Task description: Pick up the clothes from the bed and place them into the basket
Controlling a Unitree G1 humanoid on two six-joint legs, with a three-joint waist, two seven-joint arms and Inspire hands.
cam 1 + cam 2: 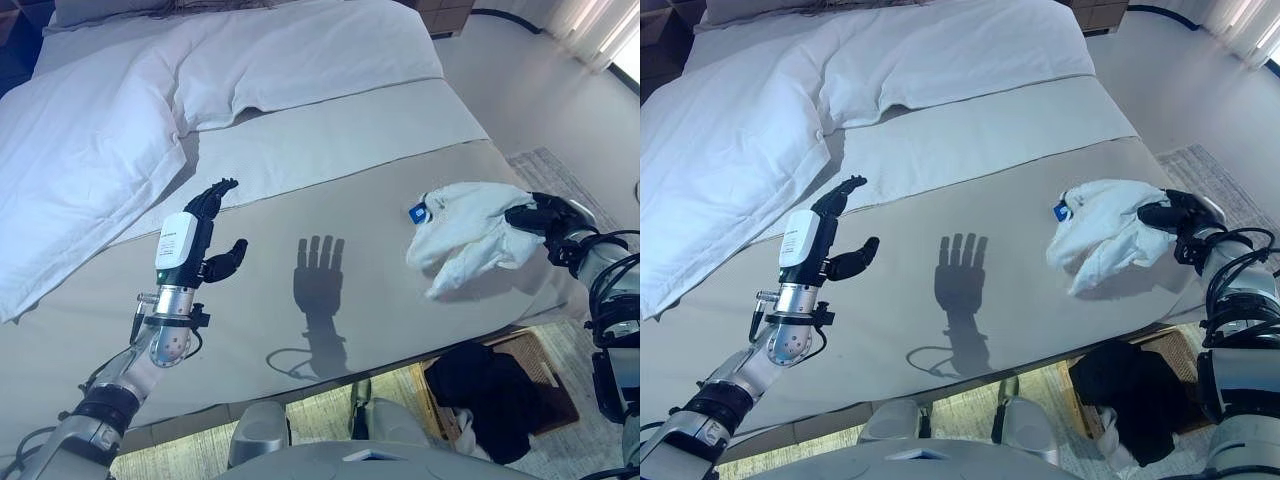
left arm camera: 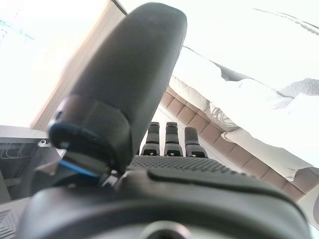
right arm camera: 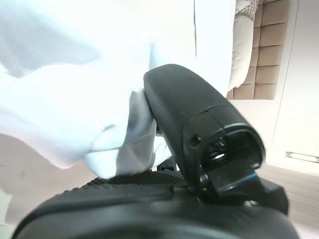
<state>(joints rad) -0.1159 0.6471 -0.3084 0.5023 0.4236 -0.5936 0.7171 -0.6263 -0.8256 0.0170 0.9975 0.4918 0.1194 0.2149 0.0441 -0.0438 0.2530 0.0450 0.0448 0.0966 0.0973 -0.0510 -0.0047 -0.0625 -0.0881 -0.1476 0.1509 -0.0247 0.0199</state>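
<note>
A crumpled white garment (image 1: 465, 236) with a small blue tag is held up above the bed near its right edge. My right hand (image 1: 535, 215) is at its right side, thumb and fingers closed on the cloth (image 3: 114, 129), as the right wrist view shows. My left hand (image 1: 205, 235) is raised above the grey bedspread (image 1: 330, 300) at the left, fingers straight and holding nothing. A brown basket (image 1: 545, 385) stands on the floor below the bed's right corner, with dark clothes (image 1: 485, 390) in it.
A white duvet (image 1: 100, 140) is bunched over the far left of the bed, a paler sheet band (image 1: 350, 140) beyond the bedspread. A patterned rug (image 1: 560, 180) lies on the floor to the right.
</note>
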